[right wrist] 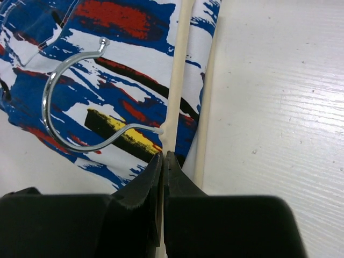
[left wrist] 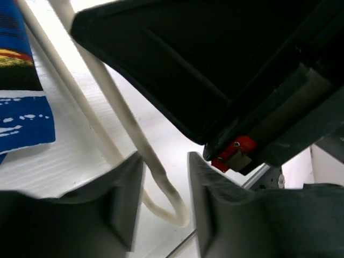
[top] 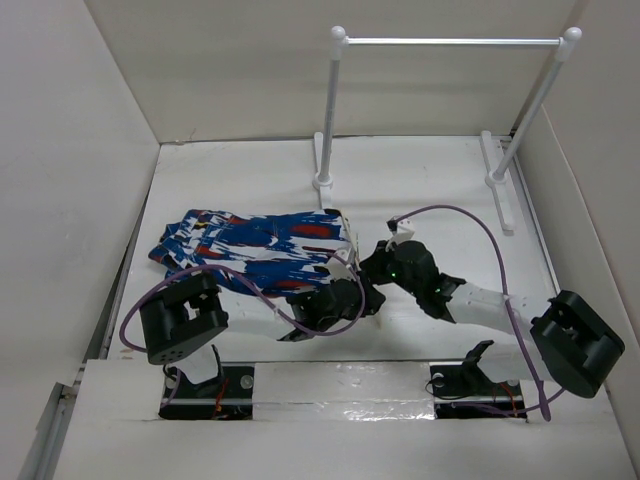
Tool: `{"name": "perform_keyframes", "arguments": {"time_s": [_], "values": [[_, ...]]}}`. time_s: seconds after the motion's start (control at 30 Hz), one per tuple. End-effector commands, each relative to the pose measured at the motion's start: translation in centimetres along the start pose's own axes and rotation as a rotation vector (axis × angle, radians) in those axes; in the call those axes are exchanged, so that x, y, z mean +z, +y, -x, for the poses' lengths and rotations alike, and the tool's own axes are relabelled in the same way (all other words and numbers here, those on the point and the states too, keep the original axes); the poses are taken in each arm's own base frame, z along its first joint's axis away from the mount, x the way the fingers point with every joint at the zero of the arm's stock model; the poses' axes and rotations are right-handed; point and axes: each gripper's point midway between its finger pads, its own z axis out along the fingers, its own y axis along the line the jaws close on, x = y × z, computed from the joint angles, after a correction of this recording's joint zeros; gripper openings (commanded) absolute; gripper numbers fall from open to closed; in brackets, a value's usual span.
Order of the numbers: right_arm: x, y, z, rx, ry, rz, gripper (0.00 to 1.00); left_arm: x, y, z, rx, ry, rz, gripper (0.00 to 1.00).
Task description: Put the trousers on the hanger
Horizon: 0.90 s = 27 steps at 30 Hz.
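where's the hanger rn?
Centre of the top view: the hanger lies along the right edge of the trousers. The right gripper is shut on its bar; its rounded end sits between the left gripper's open jaws.

Top view's bright and even, just soft shadows on the bench (top: 250, 170) and some glare on the near ledge (top: 350, 405) at the bottom. Left wrist is rough: bench blown out, left claw (left wrist: 164, 161) dark and blurry. Right wrist is sharp on the trousers (right wrist: 123, 80) and hanger (right wrist: 175, 80), hook (right wrist: 46, 99) glinting, right claw (right wrist: 163, 158) soft.
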Motion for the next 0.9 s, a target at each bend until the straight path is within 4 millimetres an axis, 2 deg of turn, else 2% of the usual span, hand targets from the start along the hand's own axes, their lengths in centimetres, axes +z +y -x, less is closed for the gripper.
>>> {"name": "perform_keyframes", "arguments": {"time_s": [0.0,0.07,0.13,0.17,0.23,0.27,0.3,0.37,0.4,0.47,0.5,0.57,0.67,0.7,0.73,0.77,0.83,0.87], "values": [[-0.1,1.3,2.6,0.009,-0.084,-0.001,0.0,0.2,-0.1,0.8,0.005,-0.036,0.032,0.32],[0.0,1.4,2.1,0.005,-0.073,0.0,0.0,0.0,0.0,0.4,0.002,-0.03,0.036,0.17],[0.0,1.5,1.8,0.006,-0.068,0.001,0.0,0.0,0.5,0.1,0.003,-0.023,0.052,0.09],[-0.1,1.5,1.8,0.007,-0.07,0.001,0.0,-0.1,0.7,0.1,-0.003,-0.02,0.06,0.01],[-0.3,1.8,1.6,0.006,-0.067,0.012,0.0,-0.5,1.5,0.0,-0.004,-0.02,0.08,0.0],[-0.7,2.0,1.9,0.006,-0.076,0.023,0.07,-0.7,1.7,0.0,-0.01,-0.021,0.082,0.0],[-1.0,2.3,1.8,0.003,-0.067,0.04,0.32,-1.1,2.0,0.0,-0.014,-0.024,0.076,0.0],[-1.8,2.7,1.9,-0.027,-0.06,0.069,0.54,-1.6,2.3,0.1,-0.02,-0.03,0.068,0.0],[-2.8,3.0,2.2,-0.04,-0.055,0.085,0.63,-2.0,2.9,-0.1,-0.022,-0.034,0.064,0.0],[-3.8,3.2,2.6,-0.071,-0.063,0.106,0.64,-2.6,3.1,0.4,-0.043,-0.06,0.049,0.0],[-4.8,3.6,3.0,-0.077,-0.079,0.131,0.64,-2.9,3.8,0.2,-0.045,-0.063,0.049,0.0],[-5.4,3.5,3.4,-0.101,-0.096,0.146,0.61,-3.1,4.2,0.3,-0.047,-0.079,0.048,0.0],[-5.6,2.5,4.0,-0.1,-0.117,0.122,0.19,-3.4,5.1,0.6,-0.057,-0.103,0.065,0.0],[-5.4,2.4,3.9,-0.103,-0.112,0.128,0.02,-3.5,5.5,0.6,-0.062,-0.113,0.07,0.0],[-5.2,2.3,4.2,-0.109,-0.112,0.13,0.0,-3.6,5.5,1.0,-0.074,-0.133,0.068,0.0],[-4.6,2.2,3.6,-0.116,-0.086,0.128,0.0,-3.7,5.5,1.2,-0.083,-0.147,0.064,0.0],[-3.6,1.8,4.1,-0.124,-0.089,0.122,0.0,-3.9,5.6,2.0,-0.1,-0.187,0.054,0.0],[-2.8,1.7,3.5,-0.128,-0.05,0.128,0.01,-4.0,5.4,2.3,-0.103,-0.2,0.047,0.0]]}}
